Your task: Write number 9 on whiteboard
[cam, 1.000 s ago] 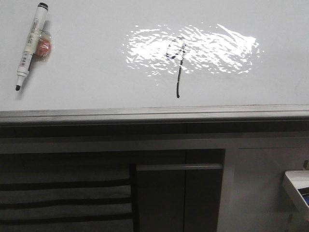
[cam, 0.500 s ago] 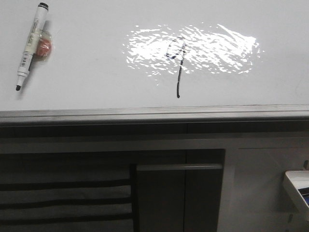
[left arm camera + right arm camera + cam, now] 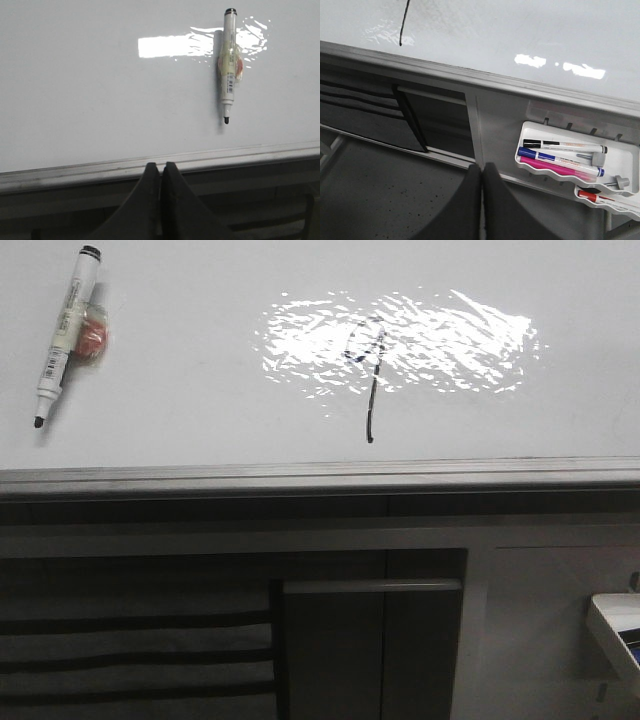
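Whiteboard (image 3: 180,370) lying flat, filling upper front view, glossy white, rippled glare patch (image 3: 400,340) mid-right, grey metal edge strip (image 3: 320,475) along near side. Dark cabinet fronts (image 3: 200,620) below strip. White pen tray (image 3: 575,160) hung on the frame under the edge strip, seen from right wrist: black, blue, pink markers in it, red one in a lower section. 9 (image 3: 368,375) drawn in thin black, small loop inside the glare, long tail running down toward edge strip, ending short of it. Tail end also seen in right wrist view (image 3: 404,22). White marker (image 3: 65,335) uncapped, black tip, lying on whiteboard far left, well apart from 9; small orange-red item (image 3: 92,338) touching its barrel. Left end effector (image 3: 161,172) closed, empty, fingers pressed together, off the board's near edge. Right end effector (image 3: 481,175) closed, empty, below strip over cabinet area.
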You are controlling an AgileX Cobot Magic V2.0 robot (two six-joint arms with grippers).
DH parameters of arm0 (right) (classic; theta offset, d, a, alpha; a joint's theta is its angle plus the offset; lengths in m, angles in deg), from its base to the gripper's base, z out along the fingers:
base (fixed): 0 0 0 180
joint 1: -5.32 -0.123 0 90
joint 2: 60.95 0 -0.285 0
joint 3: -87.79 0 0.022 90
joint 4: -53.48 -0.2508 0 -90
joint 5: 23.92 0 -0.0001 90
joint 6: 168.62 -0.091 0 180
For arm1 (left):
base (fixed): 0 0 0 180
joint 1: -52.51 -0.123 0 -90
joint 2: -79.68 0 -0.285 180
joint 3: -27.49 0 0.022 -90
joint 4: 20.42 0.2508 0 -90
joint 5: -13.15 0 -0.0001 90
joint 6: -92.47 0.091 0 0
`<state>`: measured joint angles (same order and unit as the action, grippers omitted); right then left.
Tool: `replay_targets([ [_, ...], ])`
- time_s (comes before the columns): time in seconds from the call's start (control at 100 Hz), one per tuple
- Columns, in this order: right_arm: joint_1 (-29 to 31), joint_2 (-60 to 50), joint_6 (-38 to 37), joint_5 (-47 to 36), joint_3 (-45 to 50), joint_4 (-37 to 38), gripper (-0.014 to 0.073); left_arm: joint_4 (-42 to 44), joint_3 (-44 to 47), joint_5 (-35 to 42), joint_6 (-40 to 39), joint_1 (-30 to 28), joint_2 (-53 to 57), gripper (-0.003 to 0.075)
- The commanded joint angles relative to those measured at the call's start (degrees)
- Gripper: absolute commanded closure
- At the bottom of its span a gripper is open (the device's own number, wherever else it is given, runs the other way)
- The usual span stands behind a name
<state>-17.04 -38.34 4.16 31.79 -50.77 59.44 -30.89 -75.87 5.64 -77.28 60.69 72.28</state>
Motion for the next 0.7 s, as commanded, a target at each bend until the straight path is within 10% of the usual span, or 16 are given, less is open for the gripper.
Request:
replay_targets([
  [0.0,0.4,0.8,0.1,-3.4,-1.2,1.0,0.0666,-2.1,0.8,10.5,-0.8,-0.1,1.4,0.0741],
  [0.69,0.4,0.8,0.1,-3.4,-1.2,1.0,0.0666,10.5,1.9,10.5,-14.7,-0.1,1.5,0.0741],
])
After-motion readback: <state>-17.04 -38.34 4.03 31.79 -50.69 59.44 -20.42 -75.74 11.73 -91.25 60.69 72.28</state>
